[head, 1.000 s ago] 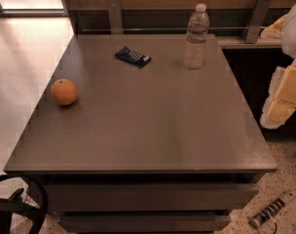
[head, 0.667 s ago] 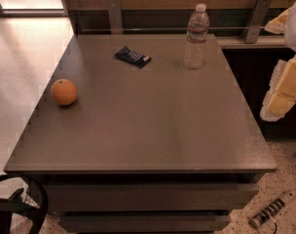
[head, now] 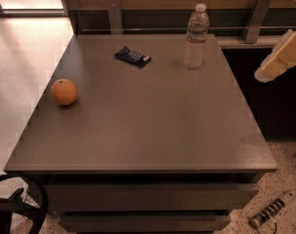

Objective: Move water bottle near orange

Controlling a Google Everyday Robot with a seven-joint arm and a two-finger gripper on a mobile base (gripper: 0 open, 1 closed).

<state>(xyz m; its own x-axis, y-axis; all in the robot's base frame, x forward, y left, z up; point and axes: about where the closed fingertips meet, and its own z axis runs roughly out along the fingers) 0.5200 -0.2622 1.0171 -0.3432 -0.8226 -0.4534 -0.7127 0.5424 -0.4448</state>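
The water bottle (head: 196, 37) is clear and ribbed, with a white cap. It stands upright near the far right of the grey table (head: 148, 130). The orange (head: 64, 91) rests near the table's left edge, far from the bottle. My gripper (head: 280, 57) shows as a cream-coloured shape at the right edge of the view, beyond the table's right side. It is to the right of the bottle, apart from it, and holds nothing that I can see.
A flat dark-blue snack bar (head: 132, 56) lies at the back of the table between the orange and the bottle. A rail with metal brackets (head: 114, 13) runs behind the table. A power strip (head: 270, 209) lies on the floor at lower right.
My gripper has moved upward along the right edge of the view. The bottle, the orange and the snack bar have not moved.
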